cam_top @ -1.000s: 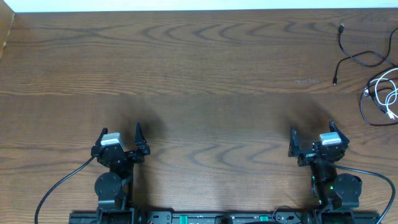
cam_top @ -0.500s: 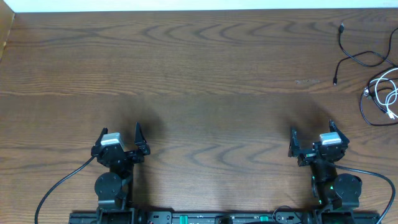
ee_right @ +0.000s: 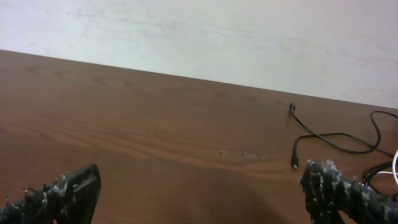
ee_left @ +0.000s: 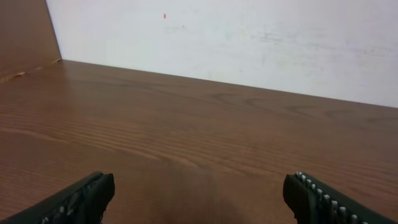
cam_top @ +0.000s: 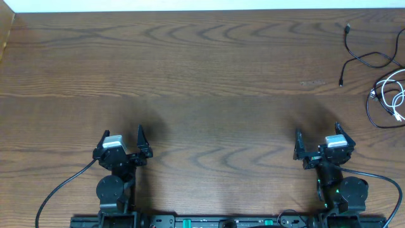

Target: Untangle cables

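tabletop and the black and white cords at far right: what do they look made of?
Table: wood or wood-look laminate, matte brown, swirling grain.
Black cable: thin, probably plastic-jacketed, matte, bends in loose curves.
White cable: likely the same jacket, looped; sheen too small to tell.

A thin black cable point(cam_top: 343, 69) is sprawled loosely at far right; a white cable point(cam_top: 392, 95) is coiled beside it, overlapping.

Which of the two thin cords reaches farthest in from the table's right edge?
The black cord: its two plug ends trail toward the middle of the table, while the white cord sits bunched in small loops at the right edge.
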You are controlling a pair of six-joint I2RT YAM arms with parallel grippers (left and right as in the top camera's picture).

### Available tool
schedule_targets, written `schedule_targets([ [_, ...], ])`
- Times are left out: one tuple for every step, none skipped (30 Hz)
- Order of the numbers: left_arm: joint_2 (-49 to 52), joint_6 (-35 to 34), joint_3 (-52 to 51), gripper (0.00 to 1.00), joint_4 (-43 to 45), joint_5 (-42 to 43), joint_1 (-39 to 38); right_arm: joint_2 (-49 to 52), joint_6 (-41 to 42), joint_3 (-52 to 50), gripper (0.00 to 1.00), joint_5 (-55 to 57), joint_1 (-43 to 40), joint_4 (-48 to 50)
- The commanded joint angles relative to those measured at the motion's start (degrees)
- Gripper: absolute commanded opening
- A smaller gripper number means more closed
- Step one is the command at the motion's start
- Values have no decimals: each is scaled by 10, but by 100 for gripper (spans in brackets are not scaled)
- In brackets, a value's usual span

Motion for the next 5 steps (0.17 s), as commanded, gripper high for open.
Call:
schedule_targets([
  [-6,10,-10,92,-24,-14,3,-3,0,-1,99,2,3,-2],
  [-6,10,-10,92,-24,-14,3,-3,0,-1,99,2,3,-2],
  [-6,10,-10,92,-24,-14,3,-3,0,-1,99,2,3,-2],
  [-6,10,-10,92,-24,-14,3,-3,0,-1,99,2,3,-2],
  [-6,10,-10,92,-24,-14,3,-3,0,-1,99,2,3,-2],
])
